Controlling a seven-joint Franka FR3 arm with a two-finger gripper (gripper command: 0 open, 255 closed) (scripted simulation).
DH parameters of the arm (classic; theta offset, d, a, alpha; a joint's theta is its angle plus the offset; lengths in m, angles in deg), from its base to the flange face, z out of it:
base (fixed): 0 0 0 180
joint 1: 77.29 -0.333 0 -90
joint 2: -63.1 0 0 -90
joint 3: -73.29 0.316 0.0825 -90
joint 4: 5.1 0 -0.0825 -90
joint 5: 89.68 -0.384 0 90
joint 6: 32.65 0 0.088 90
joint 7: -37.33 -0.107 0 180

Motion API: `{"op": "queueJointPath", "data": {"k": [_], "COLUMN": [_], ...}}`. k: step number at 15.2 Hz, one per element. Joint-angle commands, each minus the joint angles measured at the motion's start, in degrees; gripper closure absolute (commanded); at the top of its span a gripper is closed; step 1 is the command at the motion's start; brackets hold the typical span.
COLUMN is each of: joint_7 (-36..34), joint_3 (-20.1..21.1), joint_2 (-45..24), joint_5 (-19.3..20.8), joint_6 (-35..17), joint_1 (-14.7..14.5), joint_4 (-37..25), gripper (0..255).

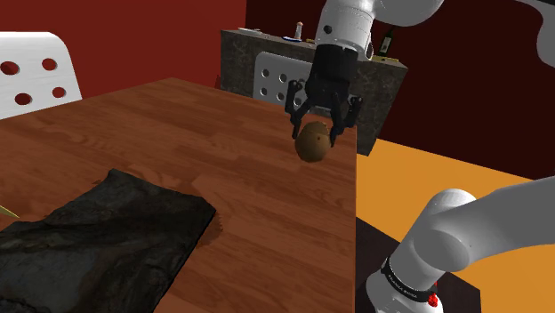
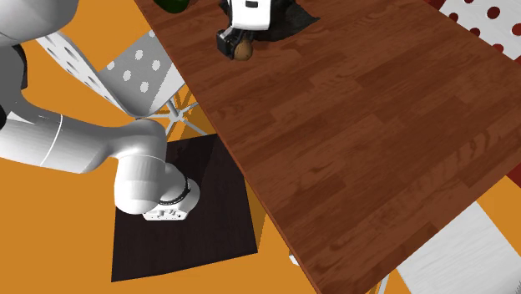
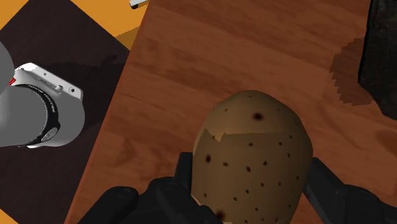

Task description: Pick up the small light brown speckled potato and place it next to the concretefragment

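Presently, the potato (image 1: 313, 145) is clamped by the gripper (image 1: 317, 134), well apart from the concrete slab (image 1: 98, 240); it should be released gently just beside that slab.

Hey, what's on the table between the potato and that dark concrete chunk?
Nothing: in the shoulder view, just bare wooden tabletop separates the potato from the concrete chunk.

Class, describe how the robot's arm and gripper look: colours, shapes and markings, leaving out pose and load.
The arm is white, built of rounded tubular links. A black joint band carries small white lettering, with a red spot beside it. The gripper is all black, with two angular fingers under a white wrist.
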Motion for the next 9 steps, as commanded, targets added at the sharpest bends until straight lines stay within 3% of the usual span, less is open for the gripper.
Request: {"op": "queueJointPath", "data": {"k": [1, 7, 9], "joint_7": [-2.4, -11.0, -10.5], "joint_3": [2.0, 9.8, 10.1], "joint_2": [0.6, 0.1, 0.6], "joint_5": [-1.5, -6.0, -6.3], "joint_6": [-0.8, -3.6, -4.9], "joint_1": [-0.7, -2.7, -2.8], "joint_4": [0.4, -1.7, 0.1], "gripper": [255, 255, 255]}}
